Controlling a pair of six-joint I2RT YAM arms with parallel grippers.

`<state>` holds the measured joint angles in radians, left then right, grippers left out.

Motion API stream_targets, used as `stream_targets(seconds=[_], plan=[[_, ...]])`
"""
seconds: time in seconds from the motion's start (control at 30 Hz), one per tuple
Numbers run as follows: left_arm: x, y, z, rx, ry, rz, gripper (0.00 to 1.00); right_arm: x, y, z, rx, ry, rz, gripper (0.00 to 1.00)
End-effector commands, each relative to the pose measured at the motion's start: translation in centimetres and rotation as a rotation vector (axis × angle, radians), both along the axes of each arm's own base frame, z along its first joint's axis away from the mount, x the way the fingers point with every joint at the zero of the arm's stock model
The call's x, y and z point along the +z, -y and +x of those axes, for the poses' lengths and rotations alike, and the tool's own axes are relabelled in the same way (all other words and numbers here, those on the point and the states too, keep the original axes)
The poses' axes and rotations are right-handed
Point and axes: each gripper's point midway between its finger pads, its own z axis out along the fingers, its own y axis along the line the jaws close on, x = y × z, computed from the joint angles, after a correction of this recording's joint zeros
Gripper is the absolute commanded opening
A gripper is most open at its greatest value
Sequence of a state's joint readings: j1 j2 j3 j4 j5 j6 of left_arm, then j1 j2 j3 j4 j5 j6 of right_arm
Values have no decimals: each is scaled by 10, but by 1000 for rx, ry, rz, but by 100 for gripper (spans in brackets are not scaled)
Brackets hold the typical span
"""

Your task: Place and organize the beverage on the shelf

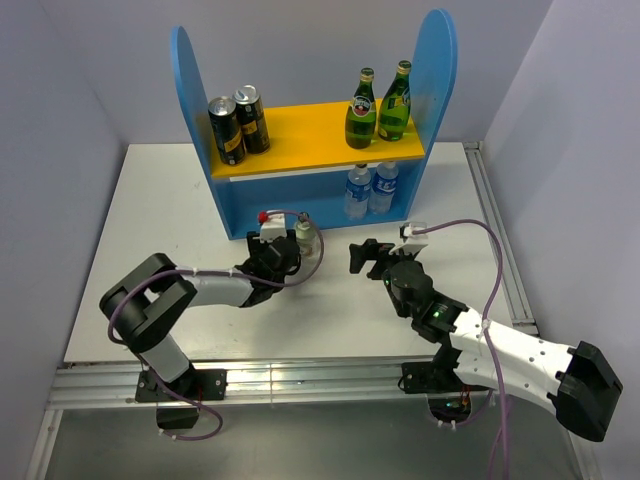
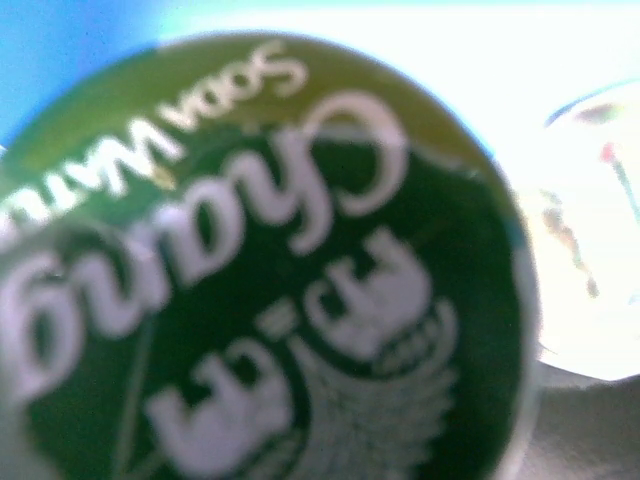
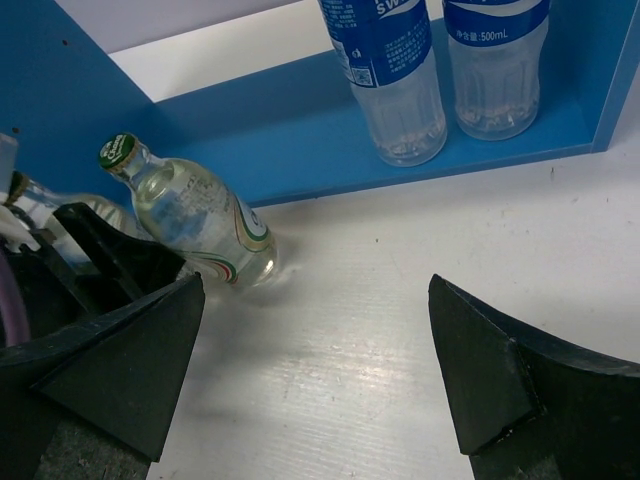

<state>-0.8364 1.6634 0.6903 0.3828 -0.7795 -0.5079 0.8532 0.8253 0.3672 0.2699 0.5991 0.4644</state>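
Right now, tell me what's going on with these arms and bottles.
The left gripper is down at a Chang soda water bottle in front of the blue shelf. The bottle's top fills the left wrist view, but I can't tell whether the jaws have clamped it. A second soda water bottle stands free beside it. The right gripper hangs open and empty nearby. Already shelved are two water bottles on the lower level, and two green glass bottles and two dark cans on the yellow board.
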Motion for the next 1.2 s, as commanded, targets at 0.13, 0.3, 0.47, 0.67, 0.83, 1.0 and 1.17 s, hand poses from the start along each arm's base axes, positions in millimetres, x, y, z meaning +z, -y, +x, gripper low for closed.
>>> stream_targets(seconds=[0.13, 0.3, 0.47, 0.67, 0.83, 1.0, 1.17], plan=[[92, -5, 31, 66, 221, -160, 0, 16, -2, 5, -14, 40, 24, 100], [106, -13, 48, 80, 249, -168, 0, 15, -2, 6, -17, 36, 18, 100], [102, -25, 74, 105, 273, -177, 0, 15, -3, 5, -12, 38, 20, 100], [93, -31, 106, 137, 271, -167, 0, 12, -4, 5, -12, 32, 14, 100], [90, -41, 130, 172, 263, -152, 0, 12, -3, 5, -12, 33, 12, 100], [79, -50, 146, 183, 242, -152, 5, 12, -4, 6, -12, 33, 11, 100], [68, -55, 151, 191, 215, -132, 46, 10, -6, 7, -7, 27, 6, 100]])
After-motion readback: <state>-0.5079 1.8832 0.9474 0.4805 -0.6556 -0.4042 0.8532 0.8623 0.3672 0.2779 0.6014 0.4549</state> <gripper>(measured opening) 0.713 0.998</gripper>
